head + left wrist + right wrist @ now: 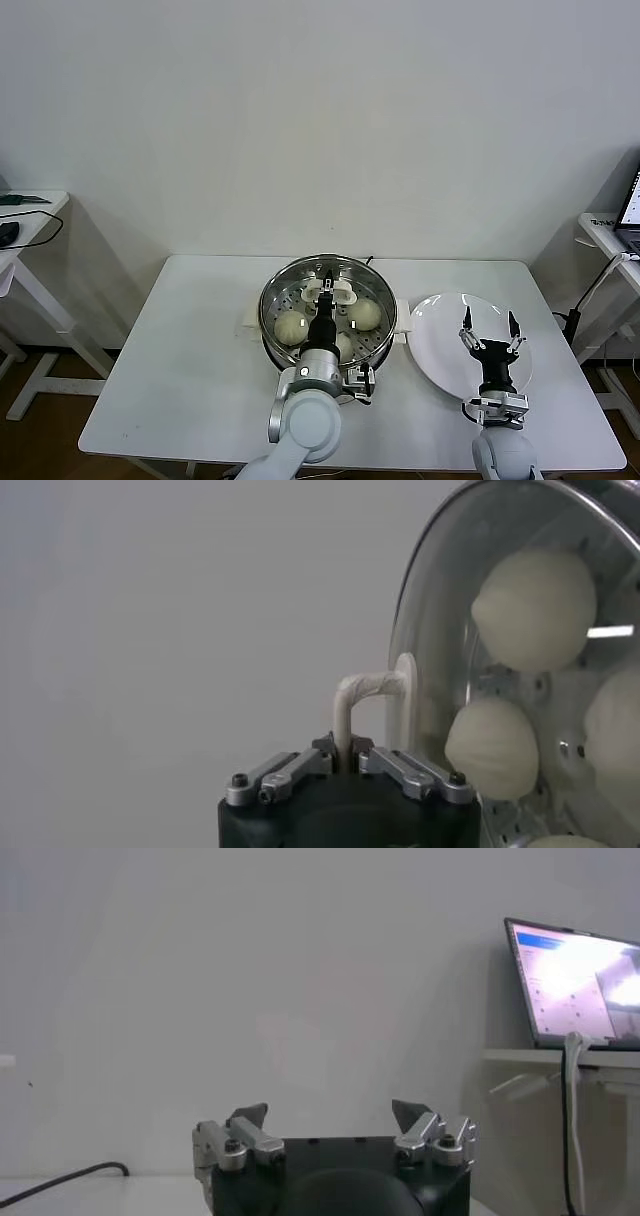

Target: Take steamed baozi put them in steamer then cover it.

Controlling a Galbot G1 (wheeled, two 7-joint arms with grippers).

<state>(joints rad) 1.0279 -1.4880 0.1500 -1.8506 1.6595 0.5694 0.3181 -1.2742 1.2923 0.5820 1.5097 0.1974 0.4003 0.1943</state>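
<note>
**The lid is on the pot and the buns are inside**

The buns [291,326] are already in the steamer [274,300]. I can see three of them through the glass lid [330,352], and part of another low down in the left wrist view. They sit on the tray with holes, so I think the steam can come up to them. The steamer stands in the middle of the white table [170,370].

The lid looks like it is over the steamer now, though I cannot tell if it sits flat all the way round. The left gripper [327,291] is pinched tight on the cream handle [352,702] of the lid. Holding it by the handle makes sense, because that is the one part easy to grab and it is in the middle, so the lid hangs even.

Just beside the steamer is a white plate [440,350] with nothing on it. My guess is the buns came from there.

The right gripper [488,330] hovers over the plate with its fingers wide apart, holding nothing. It seems to be waiting out of the way.

I think what is left is only to let go of the handle.
</note>
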